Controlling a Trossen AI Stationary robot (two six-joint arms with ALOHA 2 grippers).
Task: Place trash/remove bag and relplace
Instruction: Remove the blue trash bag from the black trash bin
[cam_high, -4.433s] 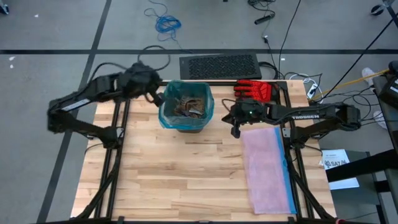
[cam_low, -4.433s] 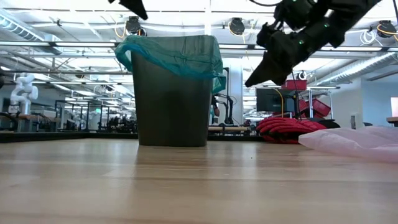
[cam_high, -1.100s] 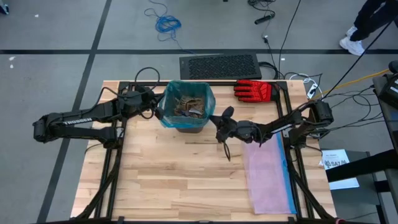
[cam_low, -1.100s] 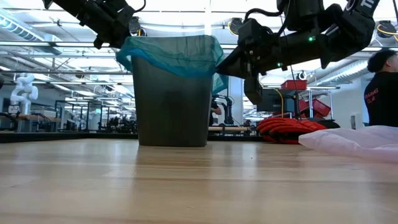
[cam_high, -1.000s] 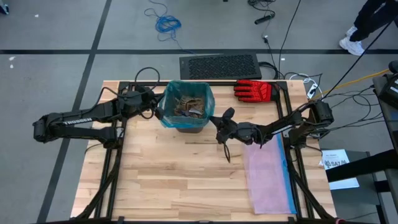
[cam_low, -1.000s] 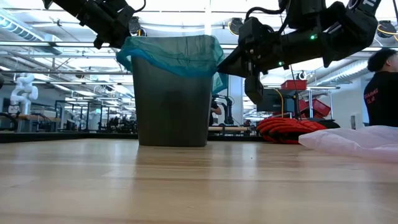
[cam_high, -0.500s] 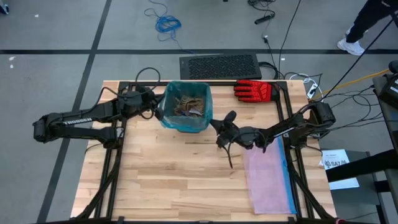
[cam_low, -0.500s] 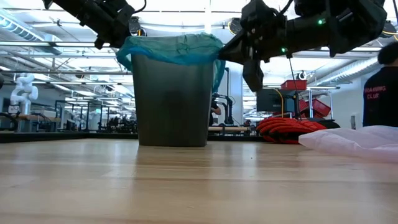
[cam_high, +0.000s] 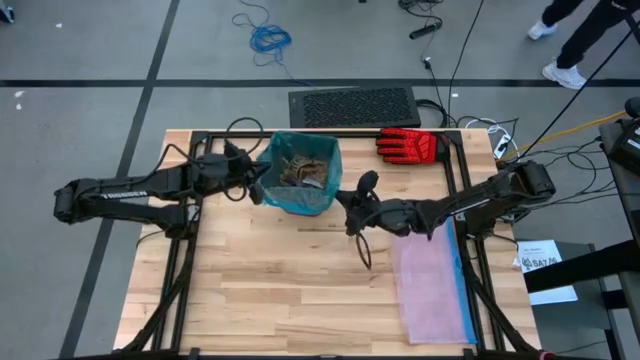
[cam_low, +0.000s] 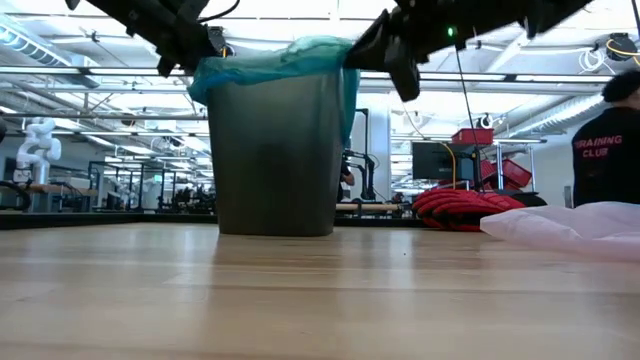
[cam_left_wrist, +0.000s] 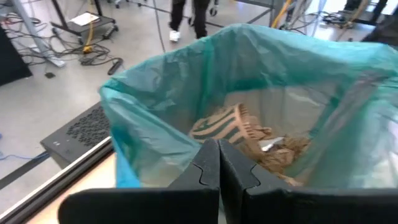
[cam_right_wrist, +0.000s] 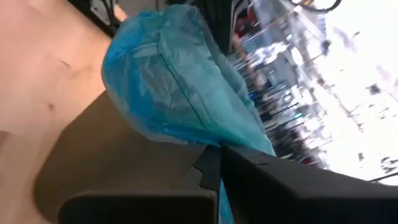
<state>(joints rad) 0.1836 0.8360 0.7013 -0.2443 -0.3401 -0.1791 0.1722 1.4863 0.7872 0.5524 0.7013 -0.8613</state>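
Lining a dark grey bin (cam_low: 272, 160) on the counter (cam_high: 280, 280), the thin translucent teal bag (cam_high: 326, 192) is holding crumpled brown paper trash (cam_left_wrist: 249, 134); right end effector is pinching its rim, and left end effector (cam_high: 256, 186) is shut and empty beside it.

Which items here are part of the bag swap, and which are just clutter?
In the job:
- teal bag lining the bin
- pink bag to replace it
- trash inside it
- left end effector, shut and empty, and right end effector, shut on the bag's rim

Lying about:
- red glove
- computer case
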